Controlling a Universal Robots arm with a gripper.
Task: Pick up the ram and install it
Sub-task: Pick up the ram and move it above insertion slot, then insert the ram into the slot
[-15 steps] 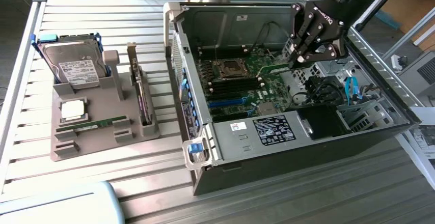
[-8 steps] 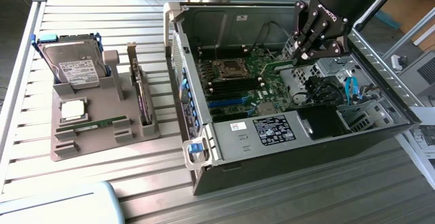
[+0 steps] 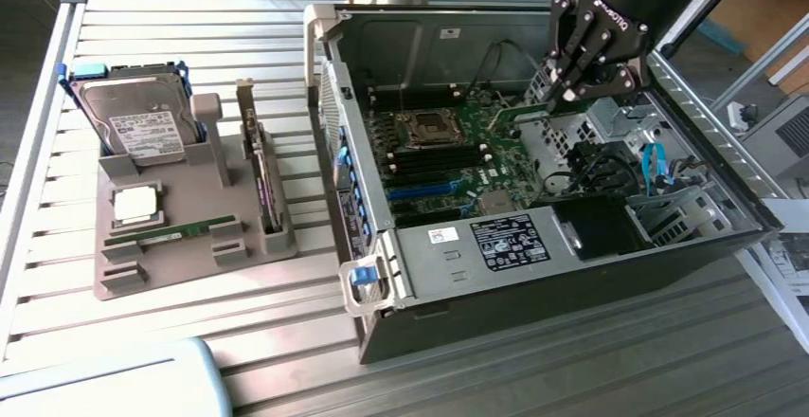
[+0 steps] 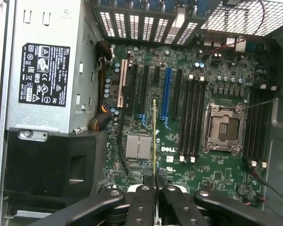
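Observation:
My gripper hangs inside the open computer case, above the motherboard. It is shut on the ram, a thin green stick seen edge-on and reaching from between my fingers out over the board. The stick hovers above the heatsink, beside the blue slot. Black memory slots lie to one side of the empty processor socket, and more slots to the other. A twin ram stands on its edge in the grey holder outside the case.
On the grey holder also stand a hard drive, a silver processor chip and an upright dark expansion card. The power supply and drive bays flank the motherboard inside the case. The slatted table runs around everything.

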